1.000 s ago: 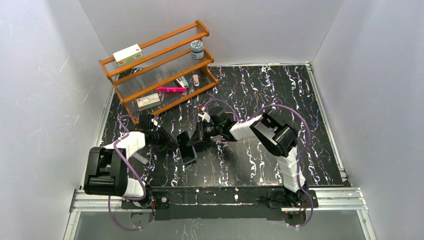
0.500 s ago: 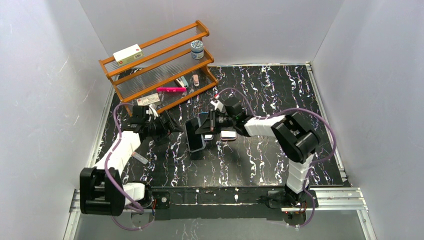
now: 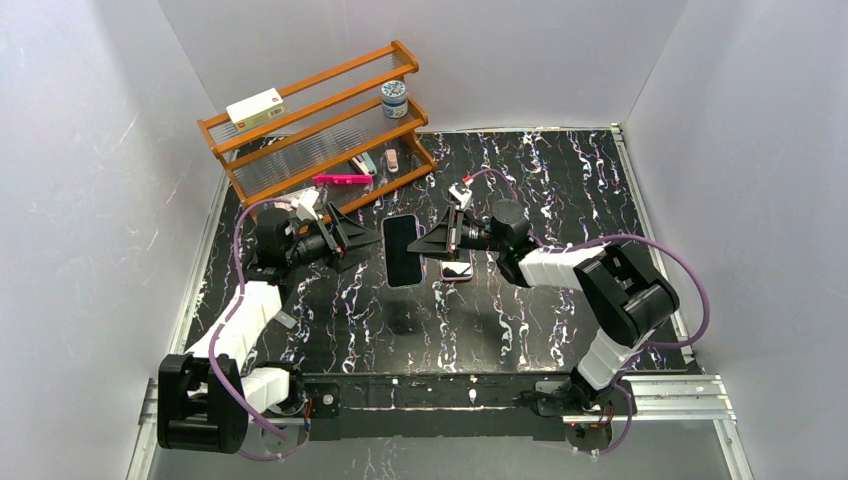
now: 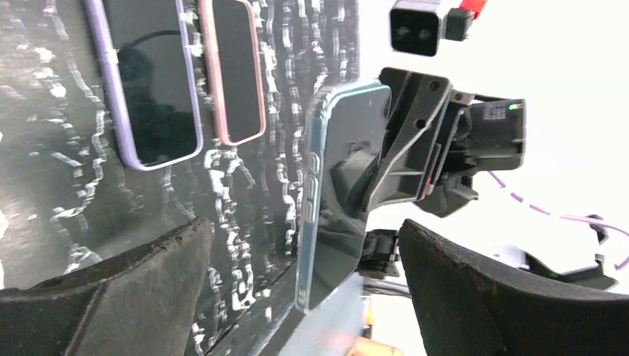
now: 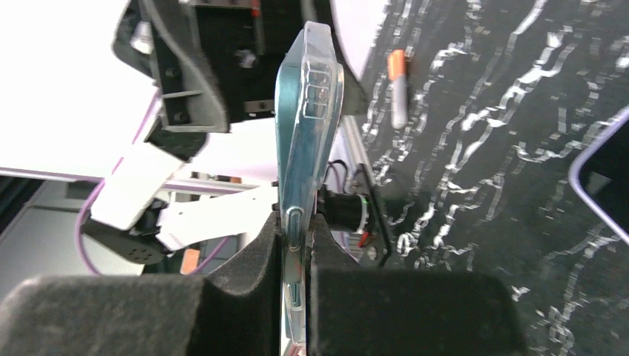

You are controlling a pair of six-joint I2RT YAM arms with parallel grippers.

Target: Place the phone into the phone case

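A dark phone (image 3: 402, 250) framed by the clear phone case (image 5: 305, 111) hangs upright above the middle of the table. My right gripper (image 3: 426, 245) is shut on its right edge, and in the right wrist view both pads of that gripper (image 5: 297, 222) press the case's side. My left gripper (image 3: 366, 240) stands open just left of it. In the left wrist view the case (image 4: 337, 185) rises between the wide-apart fingers of that gripper (image 4: 305, 226) without touching either.
A pink-rimmed phone (image 3: 458, 270) and a purple-rimmed phone (image 4: 152, 81) lie flat on the black marbled table (image 3: 560, 200) under the right arm. An orange-capped marker (image 5: 398, 89) lies at the near left. A wooden shelf (image 3: 320, 130) with small items stands at the back left.
The right gripper has lifted the cased phone off the table and carried it up and back. The left gripper has let go, opened wide and moved up and back.
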